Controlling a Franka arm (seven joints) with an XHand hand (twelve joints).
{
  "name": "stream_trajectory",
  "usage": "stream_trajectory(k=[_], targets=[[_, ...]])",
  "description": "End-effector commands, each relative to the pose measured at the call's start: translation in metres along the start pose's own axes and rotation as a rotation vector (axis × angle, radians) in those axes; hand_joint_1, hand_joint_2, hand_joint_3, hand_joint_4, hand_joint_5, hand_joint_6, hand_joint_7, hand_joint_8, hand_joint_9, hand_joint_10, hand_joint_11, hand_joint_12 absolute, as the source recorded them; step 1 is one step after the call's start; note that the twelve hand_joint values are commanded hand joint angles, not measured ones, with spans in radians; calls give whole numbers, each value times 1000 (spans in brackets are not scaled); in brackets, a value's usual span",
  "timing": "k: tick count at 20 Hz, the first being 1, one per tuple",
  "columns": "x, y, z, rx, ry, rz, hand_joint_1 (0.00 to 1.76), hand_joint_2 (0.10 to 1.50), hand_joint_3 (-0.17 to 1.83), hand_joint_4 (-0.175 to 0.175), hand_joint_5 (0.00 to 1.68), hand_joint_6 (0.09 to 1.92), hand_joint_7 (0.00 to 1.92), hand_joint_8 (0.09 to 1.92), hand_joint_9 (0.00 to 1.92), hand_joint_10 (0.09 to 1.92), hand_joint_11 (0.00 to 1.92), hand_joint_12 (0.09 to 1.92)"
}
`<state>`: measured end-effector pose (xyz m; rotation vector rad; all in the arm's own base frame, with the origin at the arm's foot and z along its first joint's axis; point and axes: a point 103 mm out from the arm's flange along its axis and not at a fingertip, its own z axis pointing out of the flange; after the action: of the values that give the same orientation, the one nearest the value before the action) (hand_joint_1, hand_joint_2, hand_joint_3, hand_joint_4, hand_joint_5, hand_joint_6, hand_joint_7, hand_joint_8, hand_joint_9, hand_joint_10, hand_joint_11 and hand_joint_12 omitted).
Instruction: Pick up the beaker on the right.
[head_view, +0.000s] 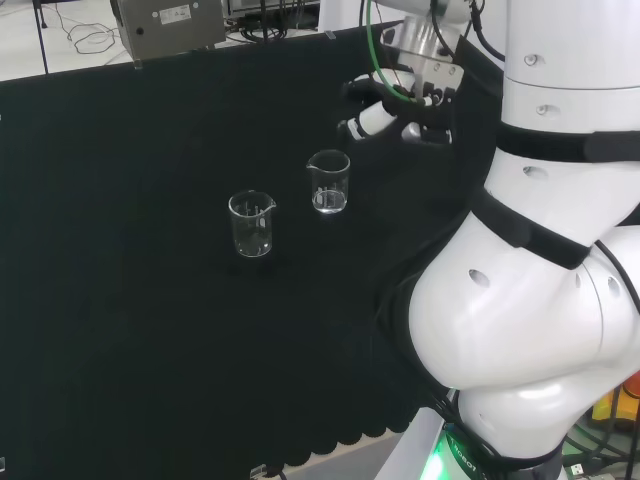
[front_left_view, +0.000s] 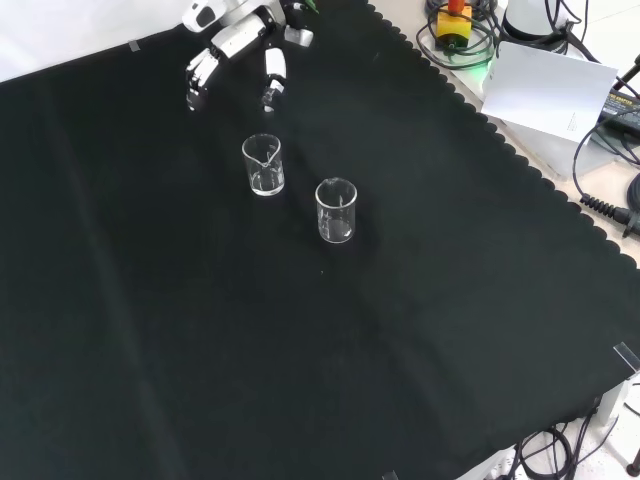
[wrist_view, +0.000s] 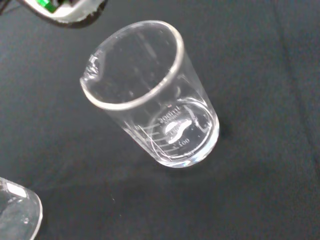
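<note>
A: How far along is it?

B: Barely begun. On the black cloth (head_view: 130, 330) the hand (head_view: 385, 112) hangs beyond the right beaker (head_view: 328, 182) in the head view, fingers (front_left_view: 198, 75) relaxed, holding nothing. Reaching, closing and lifting remain, I'd say.

A: How many beakers?

B: Two, both upright; the left beaker (head_view: 251, 223) stands nearby, apart
</note>
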<state>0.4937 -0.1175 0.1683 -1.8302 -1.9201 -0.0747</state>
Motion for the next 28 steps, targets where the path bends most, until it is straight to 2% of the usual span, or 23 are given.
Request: stream_trajectory(k=[1,3,4,12,14,19,23,28], targets=[[-12,5,11,34,44,-76,758,595,524,-26,314,87,155,615,290,667,0,1333],[-13,3,18,5,41,-110,760,583,523,-26,313,87,152,614,285,664,0,1338],[-14,3,22,11,40,-120,761,580,522,-26,313,87,151,614,283,663,0,1339],[-25,5,50,28,78,-152,761,575,526,-26,313,87,149,615,282,661,0,1343],[-26,7,57,29,84,-164,829,551,525,-28,344,87,181,631,311,665,0,1363],[-25,15,70,1,135,-206,923,498,614,-30,362,87,191,642,317,636,0,1373],[-22,23,79,-8,152,-247,929,482,654,-30,368,87,186,640,315,629,0,1368],[-19,33,93,-7,207,-301,887,470,658,-29,379,87,184,639,313,627,0,1355]])
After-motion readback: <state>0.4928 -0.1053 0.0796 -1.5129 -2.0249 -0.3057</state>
